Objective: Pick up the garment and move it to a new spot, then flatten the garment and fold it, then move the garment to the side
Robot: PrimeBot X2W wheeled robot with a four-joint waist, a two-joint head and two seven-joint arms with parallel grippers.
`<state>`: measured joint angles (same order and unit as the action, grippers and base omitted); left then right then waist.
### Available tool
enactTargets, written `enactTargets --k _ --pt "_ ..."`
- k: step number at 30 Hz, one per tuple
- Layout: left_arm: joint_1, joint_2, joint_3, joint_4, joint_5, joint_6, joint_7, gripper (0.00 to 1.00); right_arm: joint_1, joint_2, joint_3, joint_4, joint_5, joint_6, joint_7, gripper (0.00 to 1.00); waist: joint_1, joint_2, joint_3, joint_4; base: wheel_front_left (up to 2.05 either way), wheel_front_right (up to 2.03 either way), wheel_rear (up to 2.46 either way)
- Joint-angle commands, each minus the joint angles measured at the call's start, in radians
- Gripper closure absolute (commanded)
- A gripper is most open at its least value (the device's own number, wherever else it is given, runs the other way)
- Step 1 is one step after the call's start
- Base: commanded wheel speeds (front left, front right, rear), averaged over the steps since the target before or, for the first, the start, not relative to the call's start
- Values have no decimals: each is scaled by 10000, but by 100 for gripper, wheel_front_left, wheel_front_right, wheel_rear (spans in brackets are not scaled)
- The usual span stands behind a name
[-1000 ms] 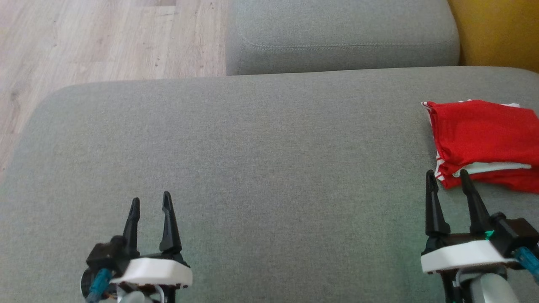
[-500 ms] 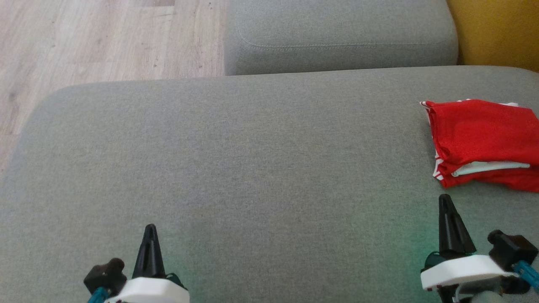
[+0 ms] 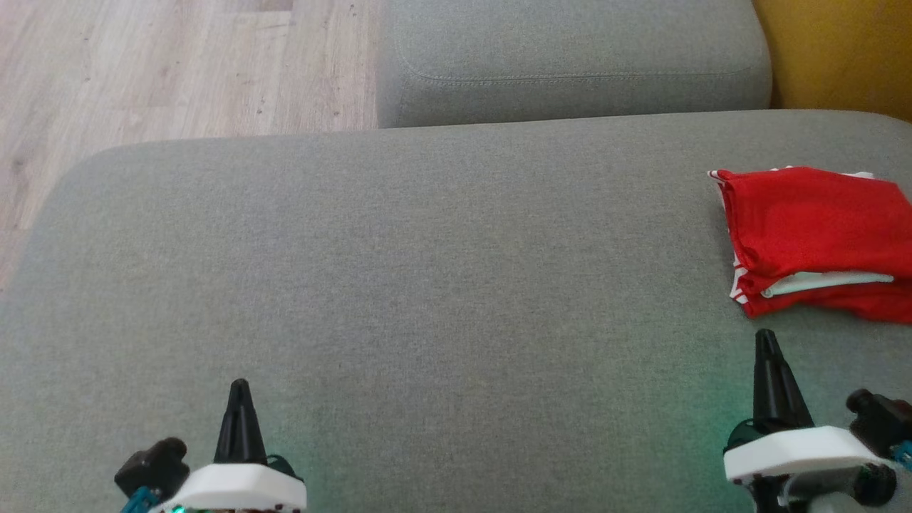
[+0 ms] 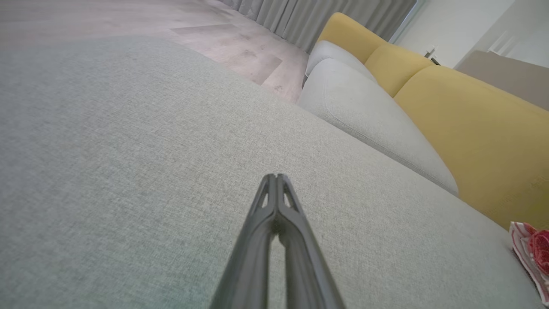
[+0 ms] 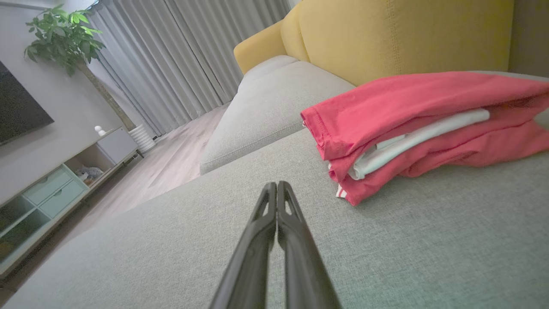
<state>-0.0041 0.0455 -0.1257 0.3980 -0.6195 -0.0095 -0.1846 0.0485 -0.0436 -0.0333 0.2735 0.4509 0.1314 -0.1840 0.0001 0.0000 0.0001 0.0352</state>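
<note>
Red garment [image 3: 812, 242] folded on grey seat [image 3: 427, 285], near R gripper [image 3: 766, 336]; L gripper [image 3: 240, 386] well apart. Both clenched, empty. Yellow backrest [image 3: 833, 50], wood floor [image 3: 142, 64] beyond.

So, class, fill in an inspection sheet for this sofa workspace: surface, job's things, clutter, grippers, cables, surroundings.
Surface: grey sofa cushion, flat and smooth.
Job's things: red garment with white trim, folded, lying on the cushion toward the robot's right, touched by neither gripper.
Clutter: nothing seen.
Grippers: left gripper and right gripper both shut, holding nothing, low over the cushion.
Cables: blue lead at the left gripper's base.
Surroundings: wooden floor, second grey cushion, yellow sofa back, curtains, potted plant.
</note>
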Motion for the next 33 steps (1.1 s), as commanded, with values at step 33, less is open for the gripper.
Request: enactTargets --k 33 --pt "-676 22 900 -726 -3281 -414 990 100 -849 -112 -199 -317 3909 -3 934 100 0 0 10 -114 0 0 0"
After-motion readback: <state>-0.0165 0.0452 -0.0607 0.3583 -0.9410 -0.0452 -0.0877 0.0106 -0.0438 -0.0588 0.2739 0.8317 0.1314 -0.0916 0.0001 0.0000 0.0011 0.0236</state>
